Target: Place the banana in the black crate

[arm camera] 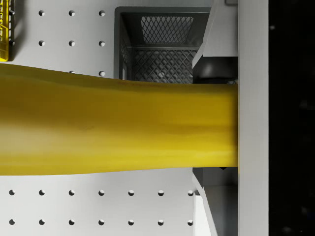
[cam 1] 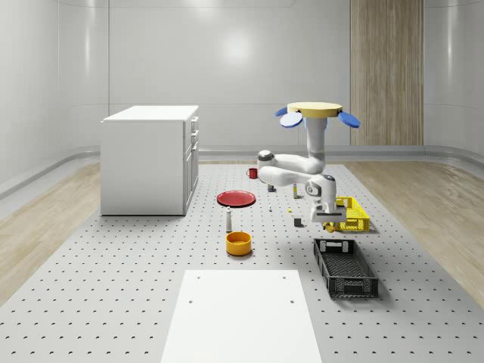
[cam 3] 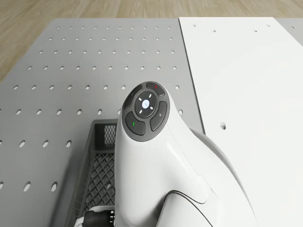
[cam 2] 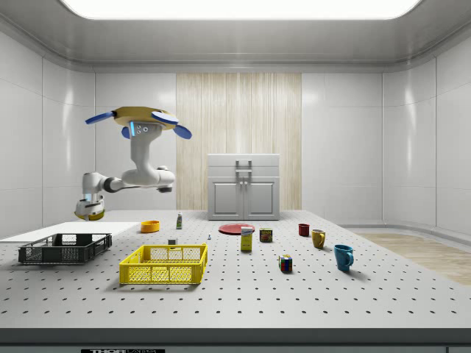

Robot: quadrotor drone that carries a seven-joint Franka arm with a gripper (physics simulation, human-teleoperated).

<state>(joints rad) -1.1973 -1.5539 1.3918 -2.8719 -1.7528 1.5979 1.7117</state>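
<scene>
Now: gripper [cam 1: 330, 221] clamps banana [arm camera: 113, 125] crosswise | drone [cam 1: 313, 110] hovers near black crate [cam 1: 345, 267]

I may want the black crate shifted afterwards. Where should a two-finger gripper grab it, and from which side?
Probably the top rim of a long wall of the black crate, midway along, coming straight down from above with the wall between the jaws. It stands upright and open-topped, its walls are thin, and the whole body looks too wide to span.

2 crates [cam 1: 345, 268], 3 mugs [cam 2: 343, 257], 1 plate [cam 1: 236, 198], 1 bowl [cam 1: 238, 243], 1 banana [arm camera: 113, 128]
</scene>
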